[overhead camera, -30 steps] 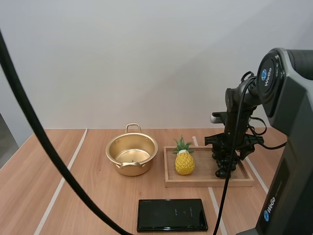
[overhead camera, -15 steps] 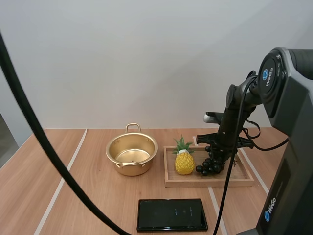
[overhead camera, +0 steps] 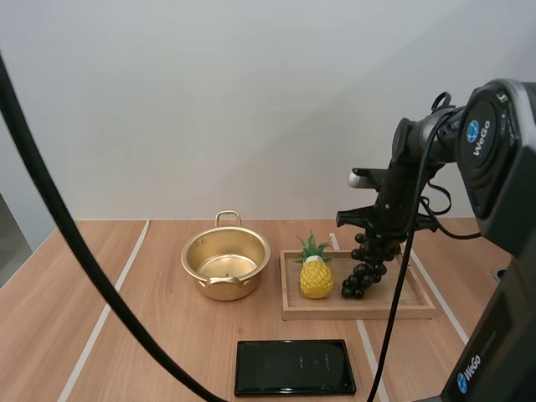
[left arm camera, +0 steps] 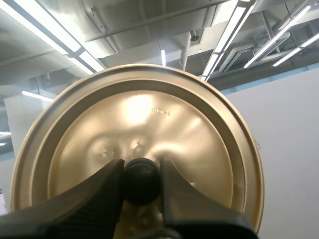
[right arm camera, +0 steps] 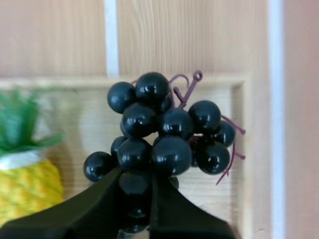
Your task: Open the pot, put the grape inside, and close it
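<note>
The grape-carrying step is in hand. The grape bunch (right arm camera: 164, 134) is pinched at its upper berries by the right fingers (right arm camera: 117, 196), which are closed on it, and it is held hanging clear of the wooden tray (overhead camera: 360, 311) directly beneath them. The lid (left arm camera: 134, 124) is already off: its black knob (left arm camera: 142, 181) is clamped between the left fingers (left arm camera: 115, 184), with the golden top side turned toward the camera.

The pot (overhead camera: 219, 289) stands open on the counter (overhead camera: 151, 335), well apart from the right fingers and off to their side. A sideways carry is called for next, it is judged, until the bunch hangs over the pot's mouth, followed by a lowering and a release; only then can the lid be brought back.

One thing stands in the way: a toy pineapple (overhead camera: 316, 278) is upright on the tray, just beside the dangling bunch and between the right fingers and the pot. Enough height should be kept for the lowest berries to pass over its leafy crown. A black phone (overhead camera: 295, 367) lies flat on the counter, nearer the bases than the fingers and out of the carrying path.
</note>
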You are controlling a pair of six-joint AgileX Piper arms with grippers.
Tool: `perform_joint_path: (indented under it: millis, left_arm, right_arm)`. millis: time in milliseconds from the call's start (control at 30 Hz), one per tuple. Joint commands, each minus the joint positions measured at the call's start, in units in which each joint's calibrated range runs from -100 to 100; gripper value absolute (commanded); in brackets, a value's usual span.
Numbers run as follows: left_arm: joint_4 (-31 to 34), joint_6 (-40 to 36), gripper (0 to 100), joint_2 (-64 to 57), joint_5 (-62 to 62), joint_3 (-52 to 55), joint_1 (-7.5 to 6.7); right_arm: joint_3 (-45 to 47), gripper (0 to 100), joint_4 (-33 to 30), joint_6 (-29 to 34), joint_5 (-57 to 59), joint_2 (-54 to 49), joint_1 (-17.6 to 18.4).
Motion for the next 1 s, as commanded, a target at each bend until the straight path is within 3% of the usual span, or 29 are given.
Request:
perform_joint_path:
  millis: [0,333,733,833,967]
  left_arm:
    - [0.64,-0.16,0,0.06,-0.69,-0.22,-0.04]
    - [0.52,-0.16,0,0.06,-0.68,-0.22,-0.04]
    - [0.30,-0.16,0,0.06,-0.68,-0.22,-0.04]
    - [0.30,-0.16,0,0.06,-0.68,-0.22,-0.04]
    - [0.30,-0.16,0,0.06,-0.68,-0.22,-0.04]
  right_arm:
    - [-2.43,0,0.10,-0.79,1.84,-4.39,-0.22]
    - [-9.85,0,0.10,-0.92,3.19,-14.46,-0.22]
    - [-19.64,0,0.38,-2.27,5.14,-18.84,-0.15]
    - [-21.30,0,5.13,-9.16,6.02,-18.84,-0.06]
    - [-21.75,0,17.08,-18.09,12.05,-18.84,0.04]
